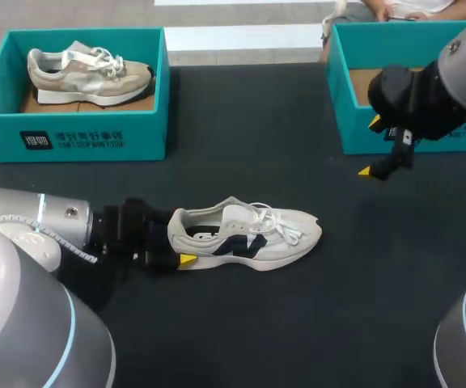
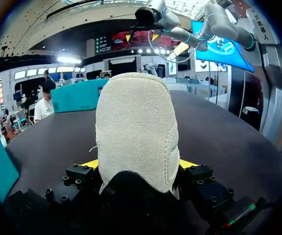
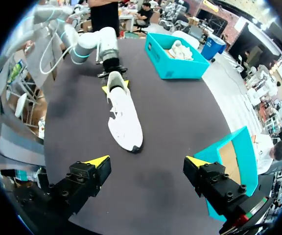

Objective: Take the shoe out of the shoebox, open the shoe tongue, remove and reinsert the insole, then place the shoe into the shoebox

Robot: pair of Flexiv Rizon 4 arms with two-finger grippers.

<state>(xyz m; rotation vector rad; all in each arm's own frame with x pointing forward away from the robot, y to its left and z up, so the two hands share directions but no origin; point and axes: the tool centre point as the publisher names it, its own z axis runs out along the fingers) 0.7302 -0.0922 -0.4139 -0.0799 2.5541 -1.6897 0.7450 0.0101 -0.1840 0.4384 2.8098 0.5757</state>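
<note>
The white shoe lies on its sole in the lower middle of the head view, on the dark table. Its heel points to the left of the frame and its toe to the right, well apart from both boxes. The left gripper comes in from the lower left and is clamped on the heel, with 1 yellow tip pressed to each side of it. The right gripper hangs at the upper right, its 2 fingers spread wide with nothing between them, just in front of the right shoebox, which shows only a cardboard liner. The left shoebox at the upper left holds a beige shoe. With the shoe out of its box, the step in hand looks to be opening the tongue. To do it well, the left arm should pin the heel flat to the table so the shoe cannot skid or roll. The right arm should descend over the collar, pinch only the tongue's free edge, and draw it toward the toe. The loose laces lie across the tongue and could snag a finger, so a narrow approach from the heel side seems safest. The insole can be made out in the dark opening.
</note>
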